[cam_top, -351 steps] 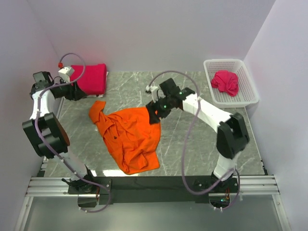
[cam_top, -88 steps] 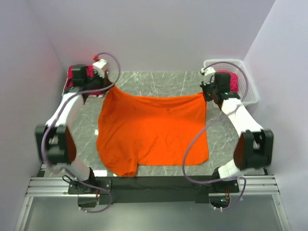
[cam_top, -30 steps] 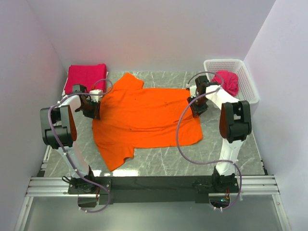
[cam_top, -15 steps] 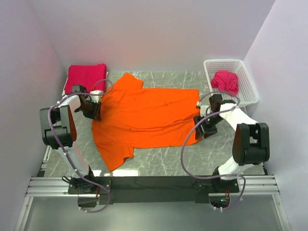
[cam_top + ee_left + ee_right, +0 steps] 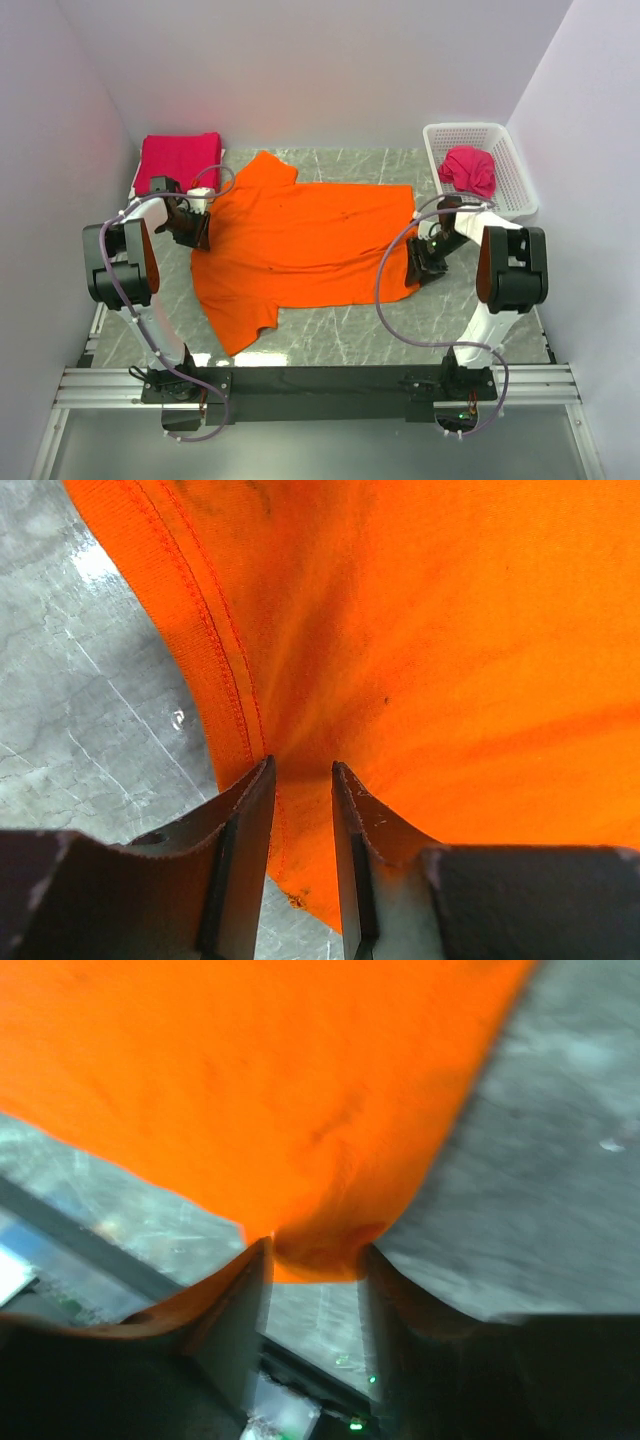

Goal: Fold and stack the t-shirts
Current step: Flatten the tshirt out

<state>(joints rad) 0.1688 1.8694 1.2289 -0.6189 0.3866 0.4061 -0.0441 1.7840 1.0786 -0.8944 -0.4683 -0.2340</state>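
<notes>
top external: fixed and high, above and behind the near edge of the orange t-shirt [image 5: 305, 240], tilted down and forward; far enough to hold the whole shirt.
left wrist: very close at the shirt's left edge, looking down past the left gripper [image 5: 302, 775]; cloth fills most of the frame.
right wrist: equally close at the shirt's near right corner, looking past the right gripper [image 5: 315, 1255] toward the near side.
shared: all three see the shirt; each wrist patch lies inside the top view.

White left arm [image 5: 158, 330], white right arm [image 5: 478, 330], black joint housings, looping purple cables [image 5: 377, 285], dark ridged fingers [image 5: 238, 872]
</notes>
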